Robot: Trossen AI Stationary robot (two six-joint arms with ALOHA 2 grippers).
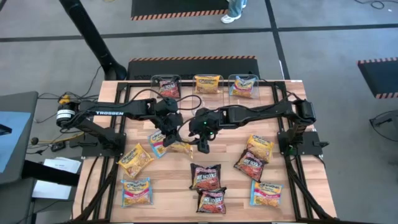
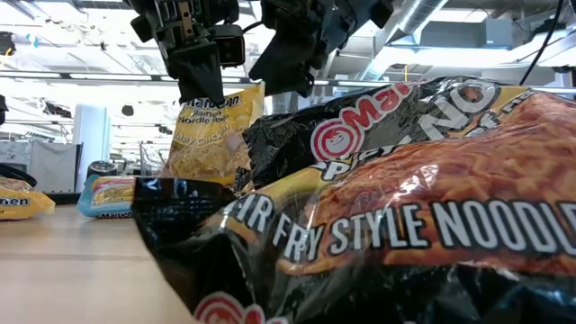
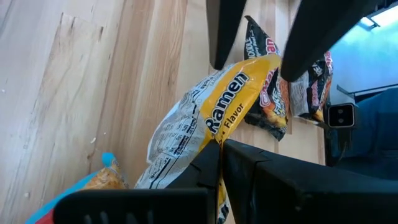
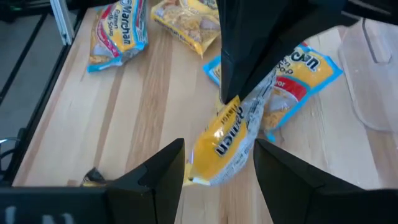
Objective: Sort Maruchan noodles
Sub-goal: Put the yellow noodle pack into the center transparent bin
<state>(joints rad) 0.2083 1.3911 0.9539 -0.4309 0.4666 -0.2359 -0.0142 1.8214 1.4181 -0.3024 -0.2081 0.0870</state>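
Wooden table (image 1: 186, 199) — three clear tubs along the far edge, Maruchan packets scattered toward the near edge and both sides. Left gripper (image 1: 169, 132) near table centre, fingers clamped on the top edge of a yellow ramen packet (image 2: 209, 135), which hangs lifted above the surface. Right gripper (image 4: 217, 163) just beside it, fingers spread wide either side of the same packet — holding nothing.
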